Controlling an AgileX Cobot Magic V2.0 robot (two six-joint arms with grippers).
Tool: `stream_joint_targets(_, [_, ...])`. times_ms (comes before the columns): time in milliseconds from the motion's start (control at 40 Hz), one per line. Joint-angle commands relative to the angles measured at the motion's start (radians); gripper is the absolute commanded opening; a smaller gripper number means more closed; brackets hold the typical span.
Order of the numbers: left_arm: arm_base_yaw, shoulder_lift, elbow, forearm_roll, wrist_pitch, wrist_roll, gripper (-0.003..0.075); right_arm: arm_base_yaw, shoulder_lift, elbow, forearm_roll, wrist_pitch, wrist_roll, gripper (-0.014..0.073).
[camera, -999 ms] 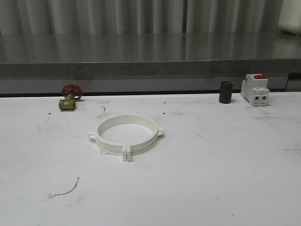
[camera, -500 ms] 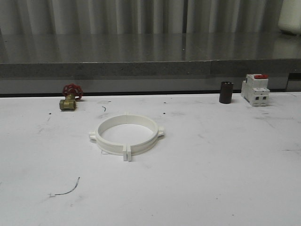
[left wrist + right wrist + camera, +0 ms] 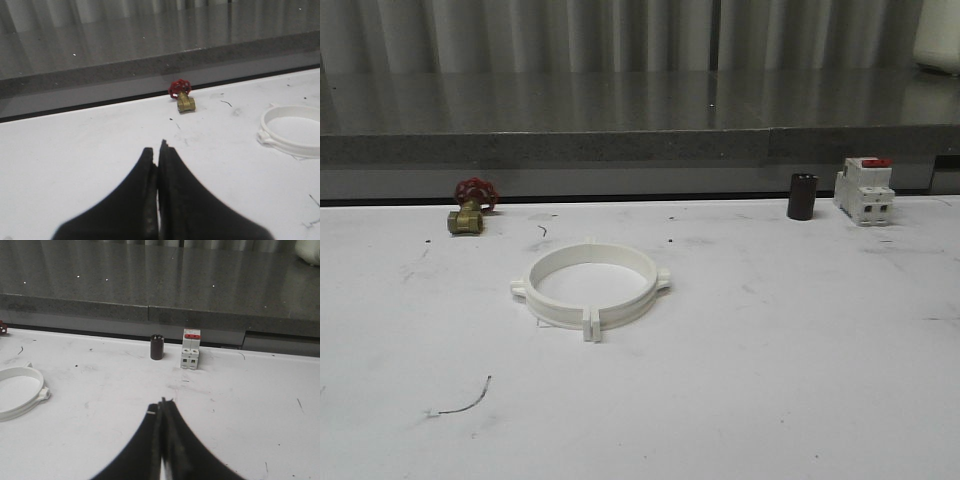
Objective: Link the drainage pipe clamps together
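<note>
The two white drainage pipe clamps lie flat on the white table as one closed ring, end tabs meeting at the front and small nubs at each side. Part of that ring shows in the left wrist view and in the right wrist view. My left gripper is shut with nothing between its black fingers, hovering over bare table well away from the ring. My right gripper is likewise shut and empty, apart from the ring.
A brass valve with a red handwheel sits at the back left. A small black cylinder and a white-and-red circuit breaker stand at the back right. A grey ledge runs behind the table. A thin scuff mark lies front left.
</note>
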Motion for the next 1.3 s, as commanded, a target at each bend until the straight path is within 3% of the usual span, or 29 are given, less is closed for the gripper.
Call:
stream_joint_targets(0, [0.037,-0.022,0.000,-0.012,-0.084,-0.001,-0.0020,-0.007,0.008,-0.028,-0.021,-0.078,-0.006,-0.0121])
stream_joint_targets(200, [0.087,-0.022,0.000,-0.012,-0.088,-0.001,-0.0020,-0.007,0.008,-0.028,-0.021,-0.078,-0.006,-0.0121])
stream_joint_targets(1149, [0.087,-0.022,0.000,-0.012,-0.088,-0.001,-0.0020,-0.008,0.007,-0.012,-0.049,-0.092,-0.008,-0.0121])
stream_joint_targets(1274, [0.087,-0.022,0.000,-0.012,-0.088,-0.001,-0.0020,-0.052,-0.034,0.058,0.065,-0.157,-0.115,-0.0121])
